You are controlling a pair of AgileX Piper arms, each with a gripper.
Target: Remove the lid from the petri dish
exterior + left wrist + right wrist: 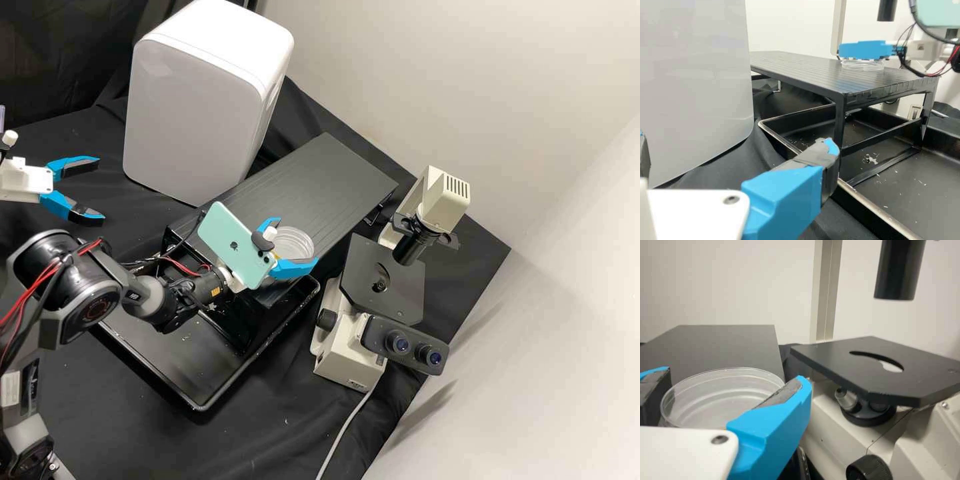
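Note:
A clear round petri dish [295, 242] with its lid on sits near the front edge of a black ridged platform [333, 180]. My right gripper [293, 244] reaches over that edge, one blue finger on each side of the dish. In the right wrist view the petri dish [720, 395] fills the gap of the right gripper [730, 385], and both dark pads press on the lid's rim. From the left wrist view the dish [862, 64] shows far off behind a blue finger [867, 49] of the right gripper. My left gripper [87, 189] hangs open at the far left, holding nothing.
A tall white box [200, 100] stands behind the platform. The platform rests in a shallow black tray [200, 393]. A white microscope [380, 313] with a black stage stands close to the right of the dish. A pale wall borders the bench on the right.

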